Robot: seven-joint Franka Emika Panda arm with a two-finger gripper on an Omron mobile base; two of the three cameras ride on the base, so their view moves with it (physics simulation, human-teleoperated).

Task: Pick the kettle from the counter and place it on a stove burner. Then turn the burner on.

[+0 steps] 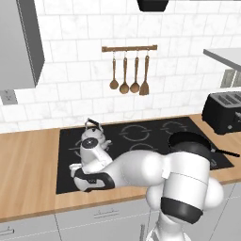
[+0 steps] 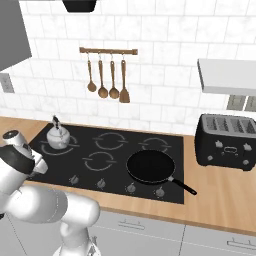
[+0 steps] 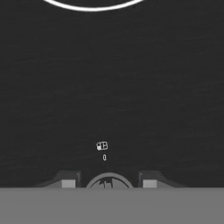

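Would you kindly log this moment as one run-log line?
kettle: on rear-left stove burner | gripper: low over cooktop, tips either side of a knob | frying pan: front-right

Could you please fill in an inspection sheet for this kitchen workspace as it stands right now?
Surface: wood-grain counter with a black glass cooktop set into it.
Job's things: kettle upright on the rear left stove burner; knob close below the hand camera.
Clutter: black frying pan on the front right ring; black toaster on the counter at right.
Grippers: gripper low over the cooktop's front left, fingers either side of the knob; contact cannot be told.
Cables: nothing seen.
Surroundings: wooden utensils hang on the tiled wall.
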